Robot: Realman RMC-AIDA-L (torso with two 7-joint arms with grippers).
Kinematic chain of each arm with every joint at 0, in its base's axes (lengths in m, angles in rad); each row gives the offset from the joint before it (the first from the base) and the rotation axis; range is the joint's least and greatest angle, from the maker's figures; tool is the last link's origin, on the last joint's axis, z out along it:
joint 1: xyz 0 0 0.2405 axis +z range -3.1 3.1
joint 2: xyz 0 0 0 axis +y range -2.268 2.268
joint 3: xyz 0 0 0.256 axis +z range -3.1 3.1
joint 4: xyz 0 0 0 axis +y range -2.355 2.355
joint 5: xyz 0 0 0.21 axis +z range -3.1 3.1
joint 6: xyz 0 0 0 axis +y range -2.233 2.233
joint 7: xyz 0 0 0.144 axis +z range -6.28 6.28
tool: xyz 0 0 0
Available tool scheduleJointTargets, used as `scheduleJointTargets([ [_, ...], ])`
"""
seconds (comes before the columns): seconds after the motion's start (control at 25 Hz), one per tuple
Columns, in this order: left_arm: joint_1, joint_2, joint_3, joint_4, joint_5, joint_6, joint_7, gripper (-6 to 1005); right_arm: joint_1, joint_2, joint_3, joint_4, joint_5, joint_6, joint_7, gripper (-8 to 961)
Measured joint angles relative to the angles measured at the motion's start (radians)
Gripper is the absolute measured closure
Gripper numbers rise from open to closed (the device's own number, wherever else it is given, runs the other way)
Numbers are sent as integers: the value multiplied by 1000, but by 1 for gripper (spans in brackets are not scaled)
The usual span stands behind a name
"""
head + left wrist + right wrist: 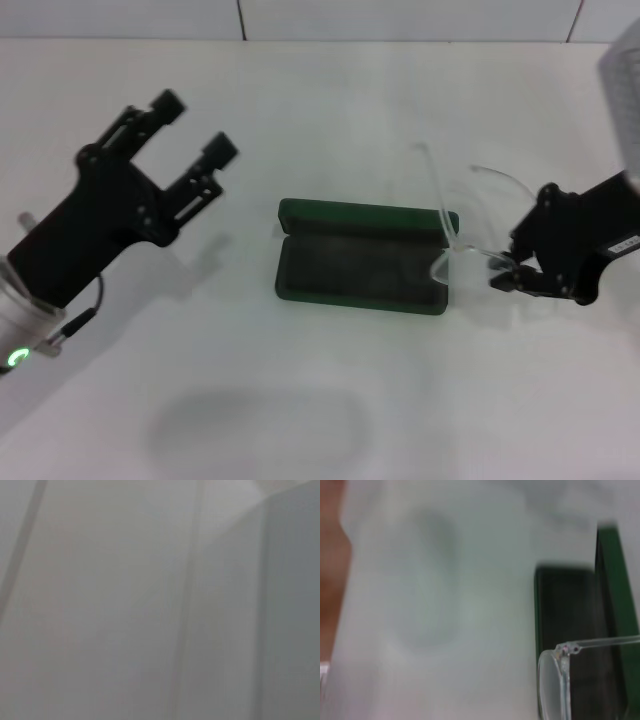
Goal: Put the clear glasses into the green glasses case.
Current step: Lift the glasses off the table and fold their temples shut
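1. Left gripper (193, 128) is raised at the left, arm angled up and forward, its two fingers spread apart.
2. Right gripper (505, 277) reaches in from the right, fingertips pinched together.

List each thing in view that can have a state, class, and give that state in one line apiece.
green glasses case: open, empty, flat on the table.
clear glasses: arms unfolded, held at the case's right end, not yet inside.
right gripper: shut on the glasses.
left gripper: open, empty, left of the case.
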Motion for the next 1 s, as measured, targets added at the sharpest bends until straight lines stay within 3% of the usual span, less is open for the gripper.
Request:
scheduleJointTargets([
  [0.24, -100, 41, 0, 43, 119, 14, -204, 259, -85, 4, -1, 89, 198, 114, -382, 835],
  [0.48, -183, 55, -1, 73, 212, 21, -295, 261, -131, 5, -59, 206, 410, 231, -692, 834],
  [0.76, -197, 55, -1, 79, 272, 26, -299, 260, -203, 1, -72, 305, 720, 209, -1067, 835],
  [1.0, -190, 65, 0, 91, 276, 49, -296, 260, -212, 0, -65, 375, 814, 185, -1159, 836],
])
